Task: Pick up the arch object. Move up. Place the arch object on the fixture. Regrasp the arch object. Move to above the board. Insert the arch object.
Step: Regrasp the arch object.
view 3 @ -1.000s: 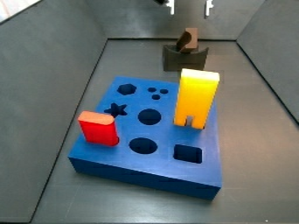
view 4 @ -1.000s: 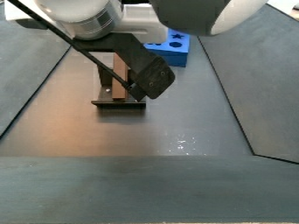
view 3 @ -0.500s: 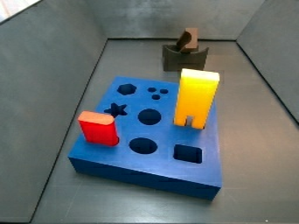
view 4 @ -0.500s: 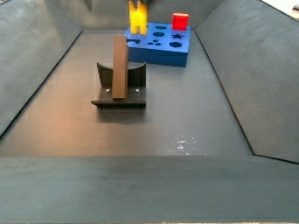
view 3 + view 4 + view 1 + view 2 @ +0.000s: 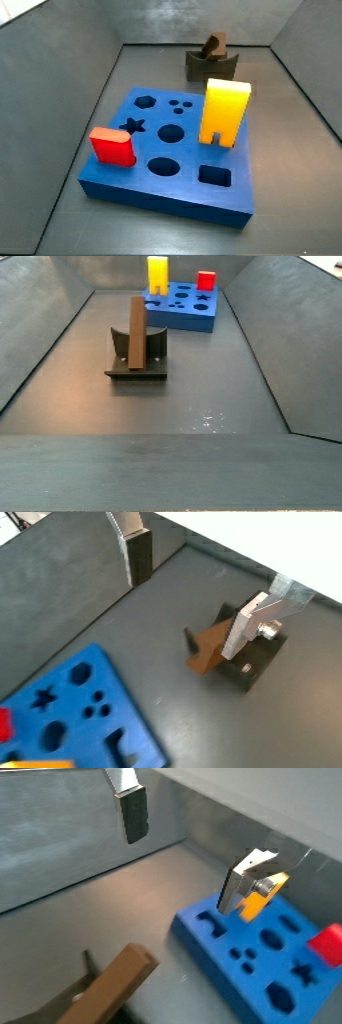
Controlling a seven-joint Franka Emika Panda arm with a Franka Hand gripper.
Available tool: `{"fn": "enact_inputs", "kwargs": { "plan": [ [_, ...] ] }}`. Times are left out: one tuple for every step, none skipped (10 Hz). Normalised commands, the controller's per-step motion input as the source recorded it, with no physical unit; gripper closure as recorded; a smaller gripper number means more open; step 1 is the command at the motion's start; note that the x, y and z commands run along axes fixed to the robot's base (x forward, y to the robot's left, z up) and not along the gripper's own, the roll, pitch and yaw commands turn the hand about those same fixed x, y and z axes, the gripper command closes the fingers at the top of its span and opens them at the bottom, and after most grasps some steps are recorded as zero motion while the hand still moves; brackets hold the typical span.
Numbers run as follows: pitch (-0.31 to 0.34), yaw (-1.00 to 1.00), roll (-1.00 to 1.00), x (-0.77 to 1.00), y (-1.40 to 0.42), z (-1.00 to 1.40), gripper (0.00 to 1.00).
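The brown arch object leans at a slant on the dark fixture at the back of the bin, seen edge-on as a tall brown slab over the fixture's base plate. My gripper hangs high above the floor, open, with nothing between its silver fingers. It is out of both side views. In both wrist views the arch object lies below and clear of the fingers. The blue board lies apart from the fixture.
A tall yellow block and a red block stand in the board. Sloped grey bin walls close in the floor on all sides.
The gripper and arm, over the fixture one second ago, have risen out of both side views. The arch object stays leaning on the fixture, let go.
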Motion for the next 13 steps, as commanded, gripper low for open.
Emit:
{"fn": "enact_inputs", "kwargs": {
  "plan": [
    [0.041, 0.05, 1.0, 0.01, -0.03, 0.02, 0.0],
    [0.046, 0.05, 1.0, 0.02, -0.04, 0.02, 0.0],
    [0.049, 0.05, 1.0, 0.02, -0.03, 0.02, 0.0],
    [0.058, 0.05, 1.0, 0.04, -0.03, 0.0, 0.0],
    [0.062, 0.06, 1.0, 0.05, -0.03, 0.0, 0.0],
    [0.076, 0.06, 1.0, 0.08, -0.03, -0.02, 0.0],
    [0.084, 0.06, 1.0, 0.09, -0.04, -0.02, 0.0],
    [0.099, 0.07, 1.0, 0.1, -0.04, -0.02, 0.0],
    [0.118, 0.07, 1.0, 0.12, -0.05, -0.03, 0.0],
    [0.132, 0.08, 1.0, 0.14, -0.05, -0.03, 0.0],
    [0.15, 0.09, 1.0, 0.17, -0.05, -0.03, 0.0],
    [0.164, 0.1, 1.0, 0.2, -0.06, -0.04, 0.0],
    [0.173, 0.11, 1.0, 0.22, -0.06, -0.04, 0.0]
  ]
}}
